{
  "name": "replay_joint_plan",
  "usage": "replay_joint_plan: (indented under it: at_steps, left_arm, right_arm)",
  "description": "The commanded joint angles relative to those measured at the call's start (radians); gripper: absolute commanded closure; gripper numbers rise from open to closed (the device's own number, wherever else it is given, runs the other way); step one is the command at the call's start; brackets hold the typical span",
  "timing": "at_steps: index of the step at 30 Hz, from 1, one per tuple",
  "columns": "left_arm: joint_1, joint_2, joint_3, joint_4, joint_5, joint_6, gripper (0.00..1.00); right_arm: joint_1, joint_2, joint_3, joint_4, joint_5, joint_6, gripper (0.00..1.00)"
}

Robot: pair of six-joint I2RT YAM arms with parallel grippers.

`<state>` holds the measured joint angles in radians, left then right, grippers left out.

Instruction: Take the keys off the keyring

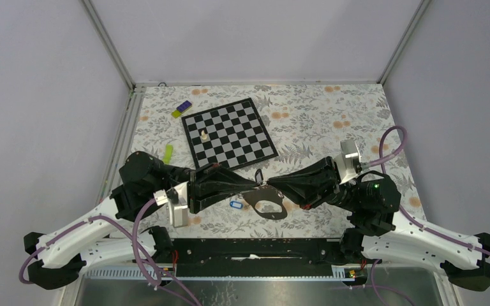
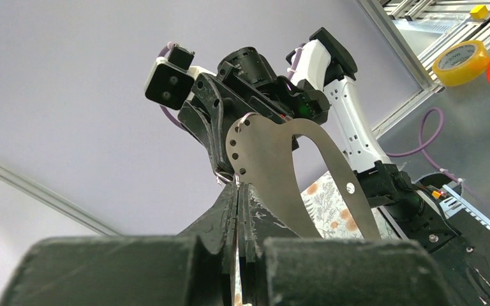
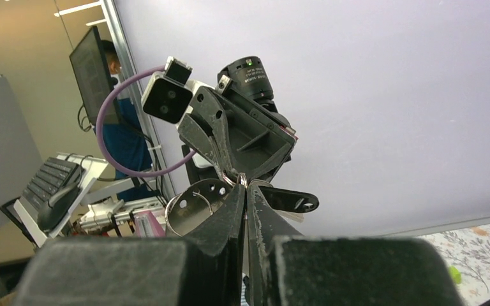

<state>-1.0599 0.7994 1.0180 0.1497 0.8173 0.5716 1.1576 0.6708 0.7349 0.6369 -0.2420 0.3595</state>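
In the top view, a green strip (image 1: 168, 153) is lying at centre left. A chessboard (image 1: 230, 132) is sitting in the upper middle, carrying a white chess piece (image 1: 203, 135). Below the board, the left gripper (image 1: 257, 183) is reaching in from the left, its jaws pressing together at the keyring (image 1: 265, 184). I cannot tell which wire or blade is sitting between them. A blue tag (image 1: 235, 204) is lying on the table below, at mid-frame.

The keyring is hanging in the air at the centre, between the two sets of fingertips. A flat metal plate (image 2: 274, 159) with small holes is hanging from it, and one of the keys (image 3: 290, 199), dark-headed, is sticking out to the right in the right wrist view.

The right gripper (image 1: 273, 185) is coming in from the right, its jaws clamping on the keyring.
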Motion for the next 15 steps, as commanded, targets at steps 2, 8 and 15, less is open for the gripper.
replay_joint_plan:
  at_steps: [2, 8, 15]
  left_arm:
    - [-0.002, -0.037, -0.004, 0.101, 0.01, 0.005, 1.0]
    - [-0.002, -0.037, -0.004, 0.116, 0.005, 0.005, 1.0]
    - [-0.002, -0.042, -0.005, 0.129, 0.0, 0.005, 1.0]
  right_arm:
    - [-0.001, -0.034, -0.009, 0.235, 0.086, 0.049, 1.0]
    - [-0.001, -0.03, -0.017, 0.287, 0.028, 0.059, 1.0]
    - [-0.001, -0.021, 0.02, 0.243, -0.111, 0.022, 1.0]
